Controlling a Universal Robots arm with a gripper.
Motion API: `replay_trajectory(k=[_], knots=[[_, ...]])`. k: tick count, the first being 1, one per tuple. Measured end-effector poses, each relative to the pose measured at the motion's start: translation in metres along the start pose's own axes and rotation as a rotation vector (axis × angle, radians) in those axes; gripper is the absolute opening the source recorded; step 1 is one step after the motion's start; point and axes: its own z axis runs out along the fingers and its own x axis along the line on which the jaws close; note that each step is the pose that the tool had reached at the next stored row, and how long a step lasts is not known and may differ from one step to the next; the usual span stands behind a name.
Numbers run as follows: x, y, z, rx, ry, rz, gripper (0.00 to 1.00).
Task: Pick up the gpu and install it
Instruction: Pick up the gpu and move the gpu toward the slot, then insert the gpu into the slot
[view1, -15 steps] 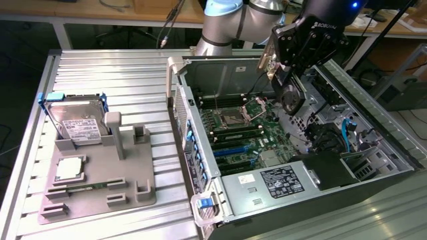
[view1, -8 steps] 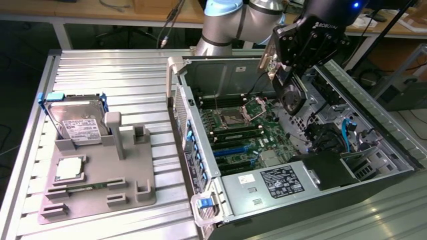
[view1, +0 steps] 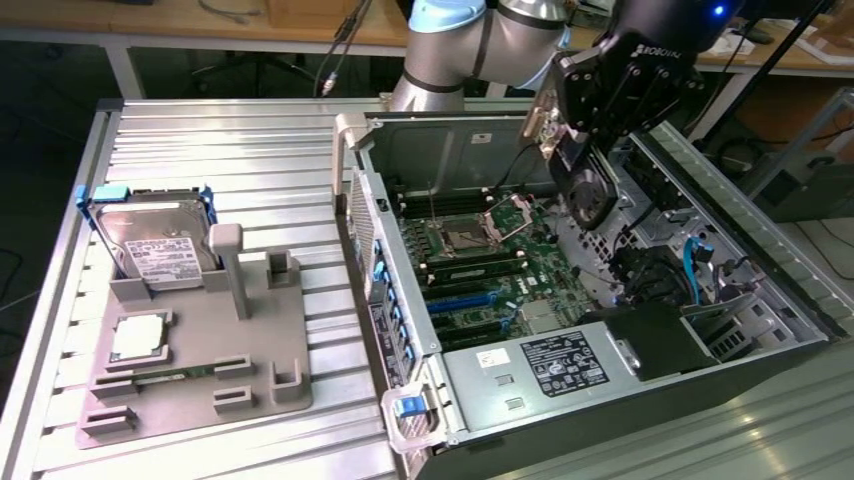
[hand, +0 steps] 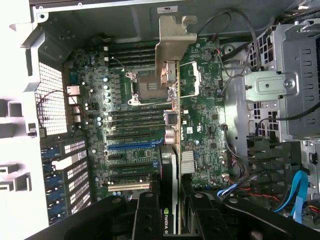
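1. Currently the gripper (view1: 577, 150) hangs over the open computer case (view1: 398, 300), which lies on its side on the slatted metal table (view1: 227, 150).
2. Fingers (hand: 146, 220): narrowed onto the gpu (view1: 591, 195), one dark pad on each flat face of the card. In the wrist view I see the card edge-on between them, with a pale-lettered label at the held end.
3. Where the gpu is: in the air above the motherboard (view1: 467, 265), at about the height of the case's upper rim, with its round fan facing the exterior view's left. It sits in no slot.
4. The card's pale metal bracket is at the end away from the fingers, nearest the case's far wall.
5. From the wrist, the card's edge crosses the board just beside the bare processor socket (hand: 145, 85); a blue slot (hand: 132, 146) lies to one side of it.
6. At the exterior view's left: a grey parts fixture (view1: 200, 390) on the table, well apart from the case, with a hard drive (view1: 160, 245) standing upright in it.
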Motion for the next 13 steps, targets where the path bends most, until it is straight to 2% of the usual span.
replay_trajectory(k=[5, 13], knots=[[-0.0044, 0.0004, 0.0, 0.0, 0.0, 0.0, 0.27], [-0.0045, 0.0004, 0.0, 0.0, 0.0, -0.002, 0.27]])
